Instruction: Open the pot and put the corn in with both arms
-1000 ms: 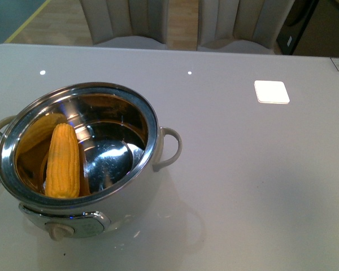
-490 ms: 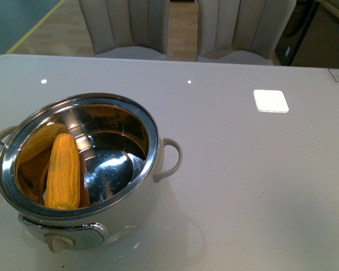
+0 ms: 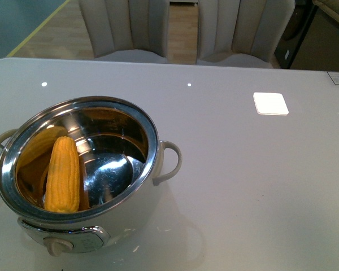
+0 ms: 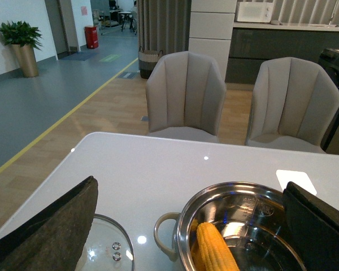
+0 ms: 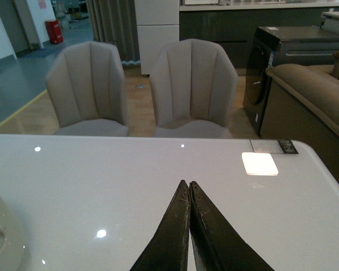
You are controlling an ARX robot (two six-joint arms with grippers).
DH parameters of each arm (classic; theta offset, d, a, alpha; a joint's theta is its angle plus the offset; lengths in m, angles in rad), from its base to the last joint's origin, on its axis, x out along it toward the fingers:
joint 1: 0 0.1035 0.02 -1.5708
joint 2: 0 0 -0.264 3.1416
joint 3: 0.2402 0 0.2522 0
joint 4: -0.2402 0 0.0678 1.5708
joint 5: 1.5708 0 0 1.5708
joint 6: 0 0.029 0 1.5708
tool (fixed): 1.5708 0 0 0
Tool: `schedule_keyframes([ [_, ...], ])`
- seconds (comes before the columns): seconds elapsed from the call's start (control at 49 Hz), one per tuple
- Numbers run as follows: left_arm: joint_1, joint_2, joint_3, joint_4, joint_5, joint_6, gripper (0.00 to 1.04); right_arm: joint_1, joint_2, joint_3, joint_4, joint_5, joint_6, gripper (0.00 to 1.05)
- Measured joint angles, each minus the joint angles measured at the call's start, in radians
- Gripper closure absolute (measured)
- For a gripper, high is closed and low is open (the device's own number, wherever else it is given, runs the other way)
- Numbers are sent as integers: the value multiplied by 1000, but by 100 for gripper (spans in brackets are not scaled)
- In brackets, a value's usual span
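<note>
Corn (image 3: pixel 62 174), just the one cob, was lying inside the single uncovered pot (image 3: pixel 79 169) near my table's (image 3: pixel 243 186) front-left corner, with loads of bare tabletop off to the right. Compared with a second back, the front view only sat a touch lower, nothing else shifted. My left gripper (image 4: pixel 175 226) was spread wide short of the pot with its glass lid (image 4: pixel 104 251) down beside it, and the right gripper (image 5: pixel 189 226) was pinched closed on nothing.

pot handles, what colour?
Cream-white, matching the pot body. The handle shows best in the front view.
</note>
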Motion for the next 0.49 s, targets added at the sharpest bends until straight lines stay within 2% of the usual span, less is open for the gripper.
schedule_keyframes([
  [0.286,0,0,0,0,0,0,7,0,-82,0,-82,0,0,103],
  [0.347,0,0,0,0,0,0,7,-1,-195,0,-229,2,0,103],
  [0.49,0,0,0,0,0,0,7,-1,-249,0,-256,2,0,103],
])
